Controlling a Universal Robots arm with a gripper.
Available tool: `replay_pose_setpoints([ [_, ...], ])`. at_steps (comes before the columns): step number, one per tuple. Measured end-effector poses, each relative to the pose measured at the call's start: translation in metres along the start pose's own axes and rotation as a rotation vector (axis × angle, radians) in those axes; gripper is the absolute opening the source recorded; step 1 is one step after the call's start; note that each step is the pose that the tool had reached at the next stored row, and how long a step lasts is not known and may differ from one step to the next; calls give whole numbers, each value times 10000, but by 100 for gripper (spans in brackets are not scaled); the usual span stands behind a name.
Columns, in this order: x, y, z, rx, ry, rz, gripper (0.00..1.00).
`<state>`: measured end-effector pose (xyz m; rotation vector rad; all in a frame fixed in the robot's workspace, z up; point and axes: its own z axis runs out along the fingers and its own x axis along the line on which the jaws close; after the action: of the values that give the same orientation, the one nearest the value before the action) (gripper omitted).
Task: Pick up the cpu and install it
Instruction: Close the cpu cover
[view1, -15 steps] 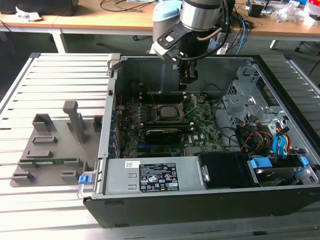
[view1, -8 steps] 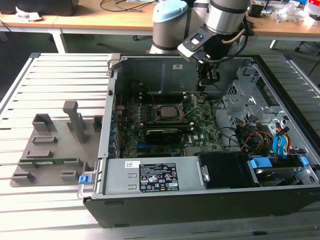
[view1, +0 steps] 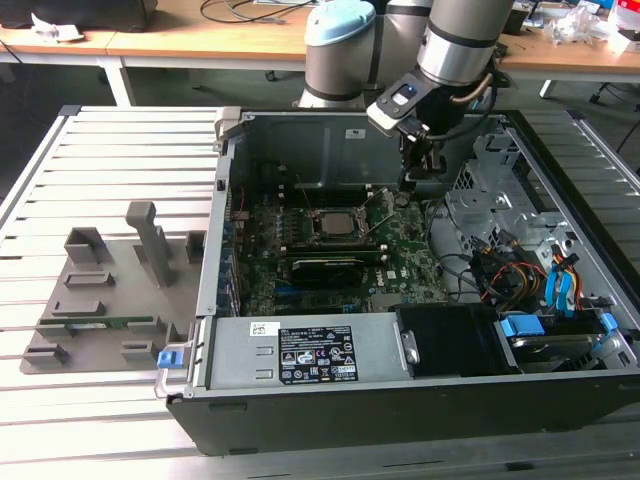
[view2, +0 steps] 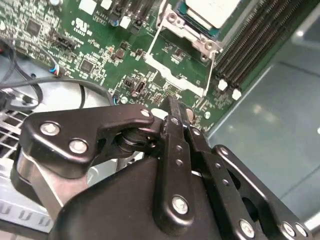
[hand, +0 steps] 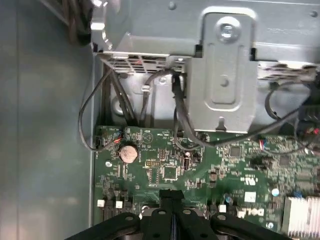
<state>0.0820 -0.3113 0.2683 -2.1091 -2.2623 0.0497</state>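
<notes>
The cpu (view2: 212, 9) is a silvery-white square lying in the motherboard socket (view1: 333, 222) inside the open computer case. In the second wrist view, the socket's metal hold-down frame (view2: 176, 65) stands hinged open between the chip and my fingertips. My gripper (view1: 415, 180) hangs over the green board near the case's back wall, to the exterior view's right of the socket. In both wrist views its black fingers are pressed together with nothing between them, and the gripper (view2: 170, 104) (hand: 172, 197) is a short way above the board.
A metal drive cage (view1: 490, 195) and loose cables (view1: 520, 270) fill the case on the exterior view's right. A black memory stick (view1: 335, 265) lies in front of the socket. A grey fixture plate (view1: 110, 290) with a green memory stick (view1: 100, 322) sits outside the case.
</notes>
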Motion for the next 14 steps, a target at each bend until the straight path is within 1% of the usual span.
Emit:
replay_pose_setpoints([
  [1, 2, 4, 50, 5, -20, -332, 11],
  [2, 4, 8, 113, 5, -21, -334, 11],
  [4, 7, 9, 173, 5, -19, -332, 11],
  [5, 10, -10, 186, 5, -20, -333, 11],
  [6, 12, -45, 189, 4, -20, -332, 11],
  [7, 16, -100, 192, -2, -21, -333, 11],
  [8, 18, -132, 194, -14, -24, -332, 11],
  [10, 20, -166, 196, -26, -26, -333, 11],
  [11, 24, -216, 199, -52, -30, -333, 11],
  [13, 28, -275, 202, -70, -32, -334, 11],
  [14, 31, -316, 204, -73, -33, -332, 11],
])
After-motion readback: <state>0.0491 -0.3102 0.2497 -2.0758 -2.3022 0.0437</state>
